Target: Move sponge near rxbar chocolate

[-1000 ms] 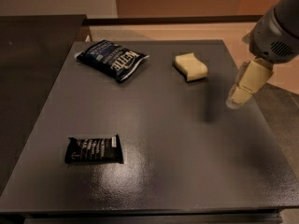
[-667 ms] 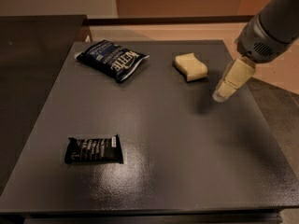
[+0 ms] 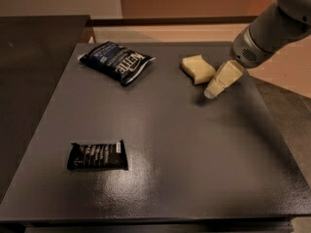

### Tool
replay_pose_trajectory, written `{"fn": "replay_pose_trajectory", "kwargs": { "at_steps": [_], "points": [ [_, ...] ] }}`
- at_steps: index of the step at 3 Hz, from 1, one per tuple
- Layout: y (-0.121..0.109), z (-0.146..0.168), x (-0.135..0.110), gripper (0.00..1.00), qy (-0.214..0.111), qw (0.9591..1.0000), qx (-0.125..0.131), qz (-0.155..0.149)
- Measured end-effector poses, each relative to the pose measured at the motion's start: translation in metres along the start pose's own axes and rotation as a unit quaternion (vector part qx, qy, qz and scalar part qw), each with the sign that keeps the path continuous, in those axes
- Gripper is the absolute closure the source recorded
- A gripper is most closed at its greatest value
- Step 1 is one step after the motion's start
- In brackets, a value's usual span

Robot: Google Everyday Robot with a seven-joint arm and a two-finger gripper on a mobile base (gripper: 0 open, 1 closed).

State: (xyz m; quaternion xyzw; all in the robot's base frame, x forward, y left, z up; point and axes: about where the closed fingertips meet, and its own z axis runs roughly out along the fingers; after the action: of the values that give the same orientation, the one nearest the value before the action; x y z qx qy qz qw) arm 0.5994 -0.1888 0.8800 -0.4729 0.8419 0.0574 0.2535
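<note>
1. Sponge is lying flat at the far right of the dark tabletop, with nothing gripping it. The rxbar chocolate is lying well apart from it, at the near left.
2. The gripper is hanging just beside the sponge's near right corner, with its beige tip pointing down and to the left. It is showing as a single wedge from this side, so I cannot tell whether the jaws are open or closed, but the tip is not touching the table.
3. The step in hand is looking like the approach to the grasp. The tip is sitting off the sponge rather than over it, so it is needing a short shift toward the far left before any descent.
4. For a good pick, the jaws should be straddling the sponge's narrower span and going low before closing. The block is looking soft, so a shallow pinch is risking a slip.
5. The carry is running diagonally toward the near left. The Kettle chip bag is lying at the far left, off that line. The release should be landing beside the bar, not on it.
6. The arm is reaching in from the upper right. Its grey wrist housing is sitting above the table's right edge, and the gripper is slanting downward from it.
</note>
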Motion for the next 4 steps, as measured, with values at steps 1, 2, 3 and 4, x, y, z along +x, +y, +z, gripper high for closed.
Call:
{"fn": "replay_pose_trajectory", "kwargs": {
  "at_steps": [1,2,3,4],
  "points": [
    [-0.015,0.024,-0.006,0.0,-0.014,0.9998,-0.004,0.011],
    [-0.028,0.044,-0.012,0.0,-0.024,0.9995,-0.006,0.022],
    [-0.037,0.058,-0.015,0.0,-0.029,0.9989,-0.011,0.035],
    [-0.041,0.065,-0.018,0.18,-0.033,0.9984,-0.017,0.043]
  ]
}}
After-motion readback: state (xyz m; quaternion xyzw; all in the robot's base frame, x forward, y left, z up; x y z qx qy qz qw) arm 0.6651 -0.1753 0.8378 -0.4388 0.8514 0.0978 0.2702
